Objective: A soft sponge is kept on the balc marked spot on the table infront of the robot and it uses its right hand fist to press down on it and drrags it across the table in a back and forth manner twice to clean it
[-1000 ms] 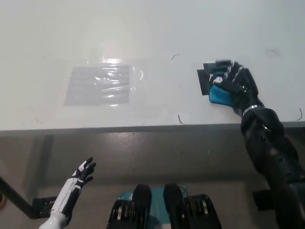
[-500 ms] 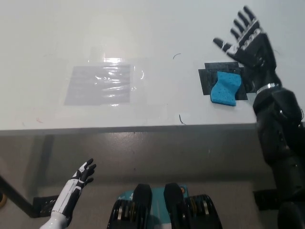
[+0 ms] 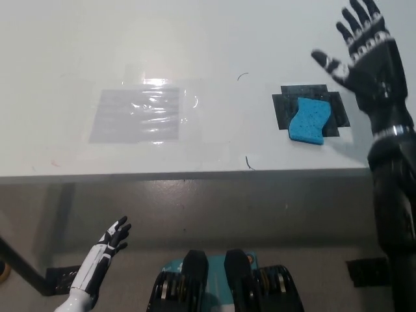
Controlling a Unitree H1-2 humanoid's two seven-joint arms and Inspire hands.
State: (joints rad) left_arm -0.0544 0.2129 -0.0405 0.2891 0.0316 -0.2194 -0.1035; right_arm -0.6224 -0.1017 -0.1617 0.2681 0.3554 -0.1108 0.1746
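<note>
Sponge (image 3: 308, 120), blue and wavy-edged, lies on the black marked spot (image 3: 281, 108) on the white bench (image 3: 195, 39), its near end reaching just past the spot's near edge. You can see the right robot hand (image 3: 365, 52), black, raised beyond and to the right of the sponge, fingers spread wide apart, palm showing, holding nothing and clear of the sponge. Your left robot hand (image 3: 107, 244), white with dark fingers, hangs well to the left of the sponge and below the bench's near edge, fingers loosely apart and empty. A glossy taped rectangle (image 3: 136, 116) sits on the bench well to the left of the sponge.
</note>
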